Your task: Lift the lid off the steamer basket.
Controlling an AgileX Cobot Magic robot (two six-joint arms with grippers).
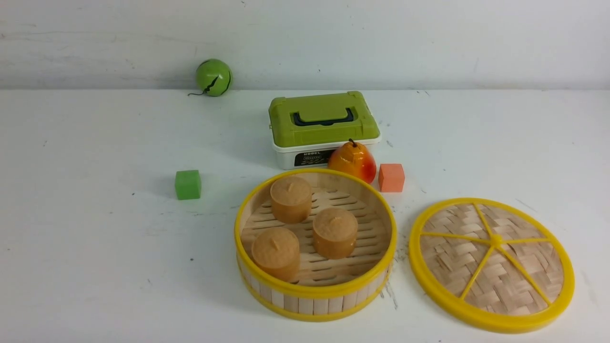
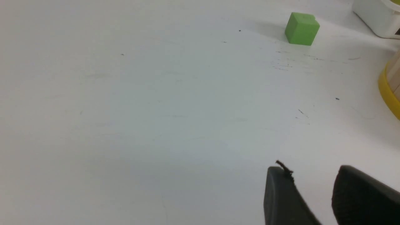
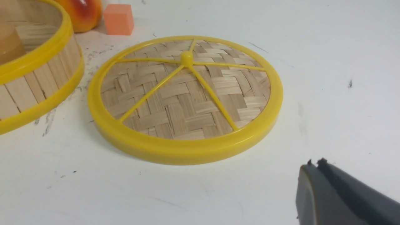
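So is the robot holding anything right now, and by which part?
Nothing. The left gripper is open over bare table; the right gripper is shut and empty. The lid lies flat beside the steamer basket.

Neither arm is seen from the front. The left dark two-fingered claw [image 2: 315,175] is held low over the white tabletop [image 2: 156,125], fingers parted. The right dark claw [image 3: 314,170] is held low too, fingers pressed together, nothing gripped.
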